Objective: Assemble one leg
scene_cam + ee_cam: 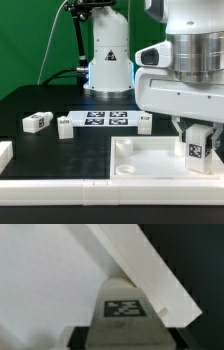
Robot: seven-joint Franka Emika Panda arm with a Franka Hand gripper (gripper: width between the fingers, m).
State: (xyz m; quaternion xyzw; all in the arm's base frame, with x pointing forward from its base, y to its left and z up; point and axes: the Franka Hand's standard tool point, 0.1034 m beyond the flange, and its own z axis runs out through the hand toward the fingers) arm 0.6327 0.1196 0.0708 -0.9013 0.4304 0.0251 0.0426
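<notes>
Currently, item one: my end effector [197, 138] pinched on the leg [196, 152], tag outward, upright above the white tray-like piece [150, 166] near its corner at the exterior view's right, perhaps touching it, on the black desk [40, 100].

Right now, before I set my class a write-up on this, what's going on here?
The robot arm's gripper is shut on a small white leg, holding it upright at the corner of the big white tray on the exterior view's right. Whether the leg already touches the tray cannot be told. Three more small blocks lie loose on the black table, around the marker board.
</notes>
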